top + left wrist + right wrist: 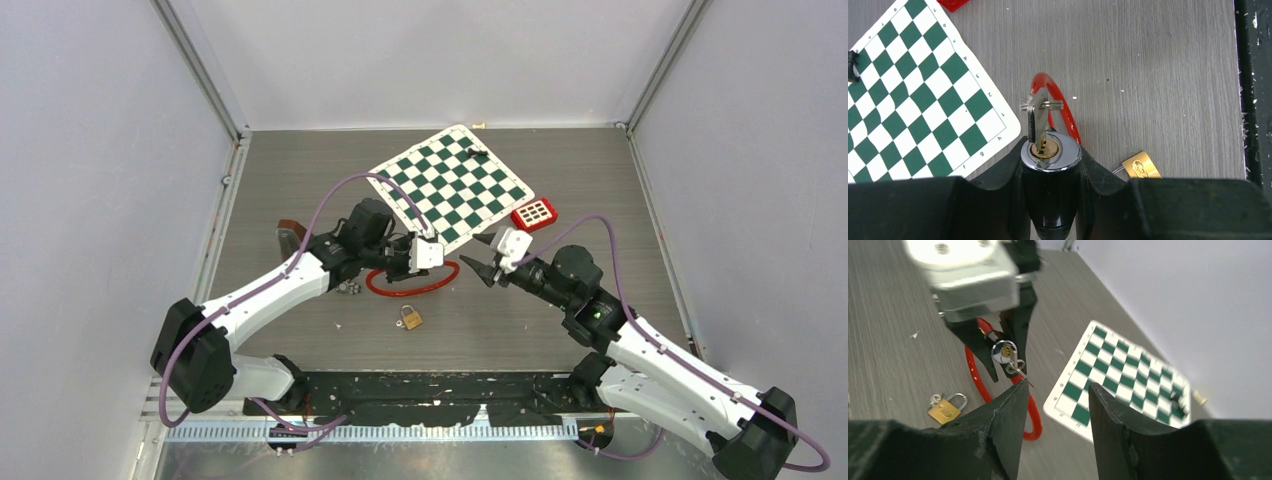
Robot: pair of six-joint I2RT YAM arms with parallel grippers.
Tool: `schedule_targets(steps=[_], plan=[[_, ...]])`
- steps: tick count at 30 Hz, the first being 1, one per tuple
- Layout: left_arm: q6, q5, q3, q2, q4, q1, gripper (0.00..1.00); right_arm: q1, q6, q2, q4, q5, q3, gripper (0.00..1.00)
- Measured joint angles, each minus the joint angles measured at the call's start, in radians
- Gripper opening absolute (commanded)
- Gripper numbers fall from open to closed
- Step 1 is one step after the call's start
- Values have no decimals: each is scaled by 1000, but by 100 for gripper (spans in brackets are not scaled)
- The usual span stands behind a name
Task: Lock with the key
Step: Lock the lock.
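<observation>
My left gripper (1050, 165) is shut on the black cylinder of a red cable lock (1050, 155), chrome face outward, held above the table. A silver key (1037, 117) on a ring stands in its brass keyhole. The red cable (412, 287) loops on the table under it. My right gripper (1055, 390) is open and empty, its fingertips a short way from the key (1015, 367) and lock face (1004, 351). In the top view the left gripper (432, 253) and right gripper (478, 262) face each other.
A small brass padlock (410, 318) lies on the table in front of the cable, also in the left wrist view (1141, 165). A green-and-white chessboard mat (452, 183) lies behind, with a red grid tile (533, 214) at its right corner.
</observation>
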Motion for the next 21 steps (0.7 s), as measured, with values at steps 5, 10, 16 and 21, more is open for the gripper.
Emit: schedule_targets(steps=[5,10,16,21], plan=[[3,-2,-4,0,4,0,0,-11,216,64,-32,40,45,50],[9,-3,-6,0,7,0,0,-11,252,192,-41,-86,125,50],[11,-2,-7,0,8,0,0,-11,143,279,-40,-257,135,50],[12,-2,-7,-1,8,0,0,-11,23,296,-25,-343,135,49]])
